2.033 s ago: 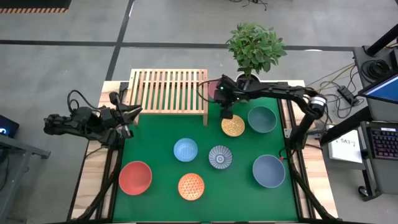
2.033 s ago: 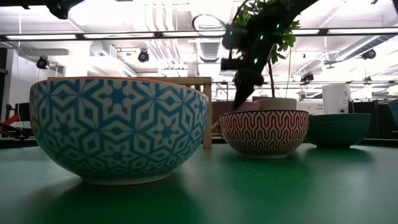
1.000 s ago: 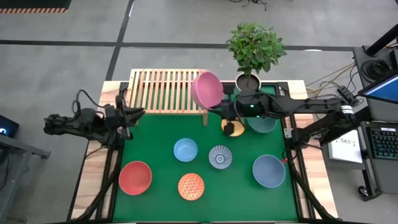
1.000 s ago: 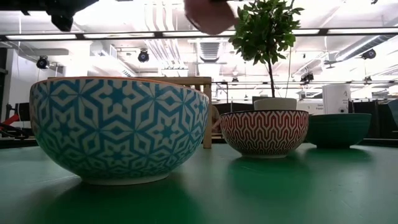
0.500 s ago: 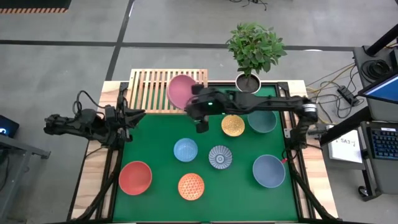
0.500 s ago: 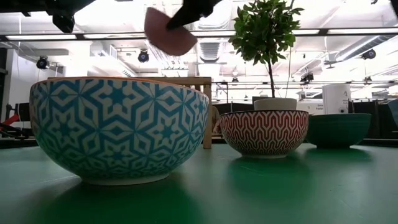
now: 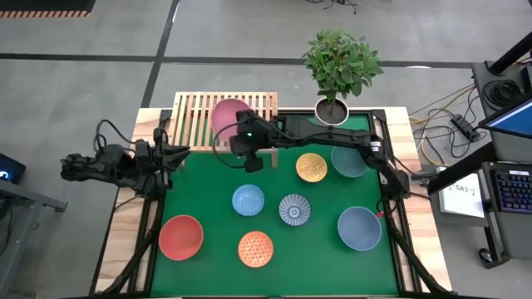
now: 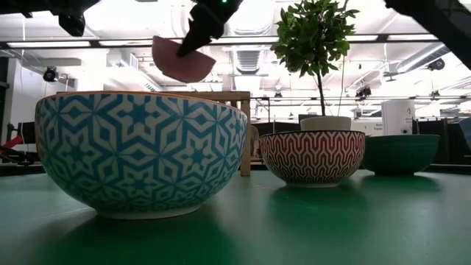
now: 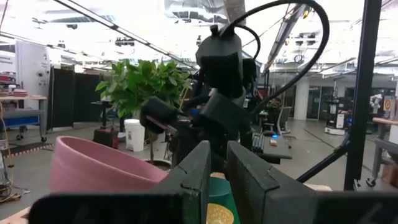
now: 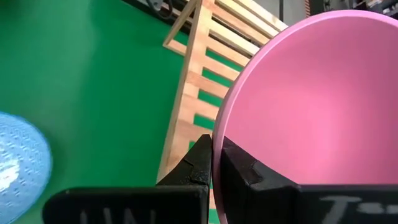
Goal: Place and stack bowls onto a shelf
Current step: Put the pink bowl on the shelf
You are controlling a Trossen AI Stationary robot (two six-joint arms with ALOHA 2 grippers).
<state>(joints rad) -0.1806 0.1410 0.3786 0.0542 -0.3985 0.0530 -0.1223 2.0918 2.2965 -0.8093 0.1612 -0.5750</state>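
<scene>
Low view is showing the blue-white patterned bowl [image 8: 140,151] sitting closest on the green table [image 8: 294,228], with the red-white patterned bowl [image 8: 313,156] behind it. Farther back, the right gripper [image 7: 235,135] is pinching the rim of the pink bowl [image 7: 226,118], holding it up in the air over the wooden shelf [image 7: 195,108]. Left gripper [image 7: 181,150] is waiting beside the shelf with its fingers nearly together.

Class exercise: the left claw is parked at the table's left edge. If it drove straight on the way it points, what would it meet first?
Most likely the pink bowl held by the right claw above the shelf; depth is uncertain. The left claw points across toward it.
</scene>
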